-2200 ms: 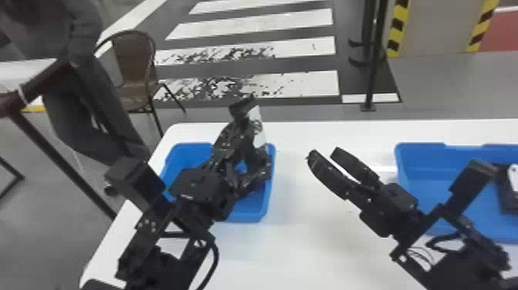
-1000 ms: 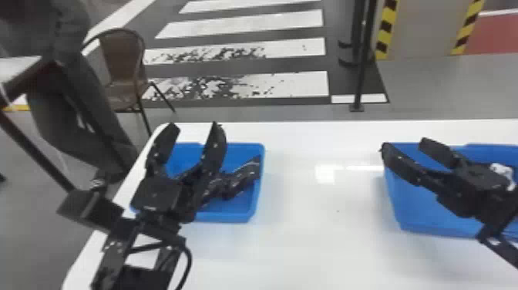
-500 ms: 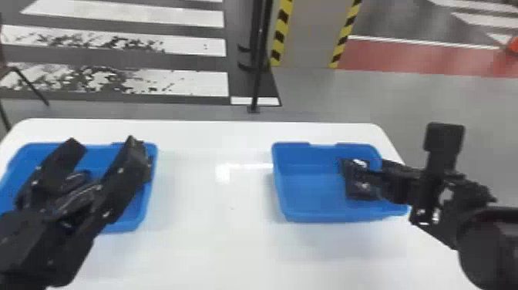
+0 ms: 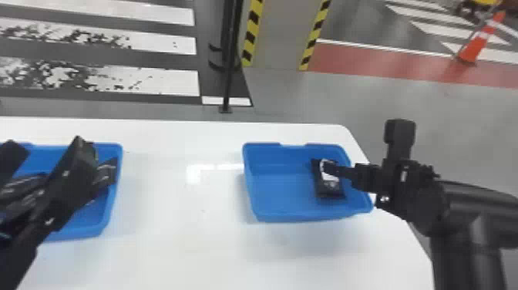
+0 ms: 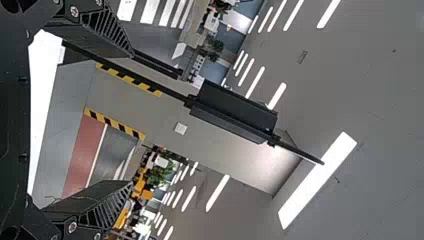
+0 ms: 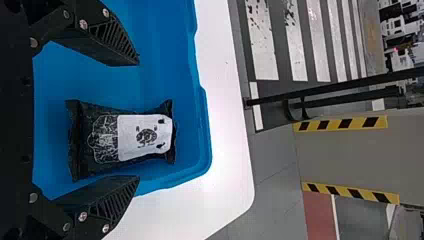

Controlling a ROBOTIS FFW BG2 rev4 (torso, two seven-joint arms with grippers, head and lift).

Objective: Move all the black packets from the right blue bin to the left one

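Right blue bin [image 4: 277,193]: on the right part of the white counter [image 4: 169,247], near its edge, with one packet in it.
Black packet [image 4: 330,189]: inside that bin, lying toward the right-hand wall, with a white label [image 6: 145,136] on its face.
Right hand [image 4: 327,168]: reaches in over the bin's right side, above the packet; in the right wrist view the fingers stand well apart with the packet between them, unclamped. Whether either finger touches it, I cannot tell.
Left blue bin [image 4: 110,216]: at the far left of the counter, well apart from the other bin, partly behind the left arm.
Dark packet [image 4: 107,171]: in the left bin, by its right-hand wall. More dark shapes show past the fingers; how many are packets, I cannot tell.
Left hand [image 4: 47,145]: above the left bin, fingers wide apart, nothing gripped; the left wrist view shows the gap between them bare.
Black pole [image 4: 227,77]: stands on the floor beyond the counter.
Yellow-and-black stripes [image 4: 252,34]: on the upright edges beside the pole.
Orange cone [image 4: 475,48]: on the floor, farther off to the right.
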